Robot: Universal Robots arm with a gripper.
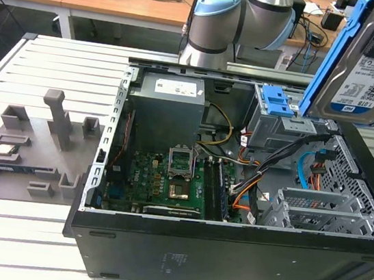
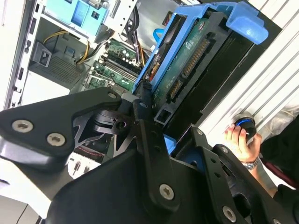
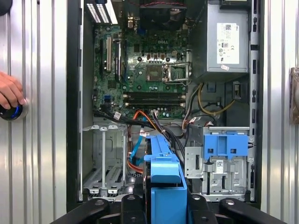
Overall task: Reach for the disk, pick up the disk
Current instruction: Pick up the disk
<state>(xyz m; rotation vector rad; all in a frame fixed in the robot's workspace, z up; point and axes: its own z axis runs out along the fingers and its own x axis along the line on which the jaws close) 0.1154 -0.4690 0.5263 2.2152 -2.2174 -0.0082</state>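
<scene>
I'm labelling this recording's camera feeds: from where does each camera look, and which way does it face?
Exterior view: off the arm, looking down into the open computer case; shows the arm and the raised disk.
First wrist view: on the arm, looking straight down into the case; the disk's blue bracket sits between the black fingers.
Second wrist view: on the arm, looking along the hand shut on the disk; a person's hand on a button.
Shared: all three show the disk and motherboard.
</scene>
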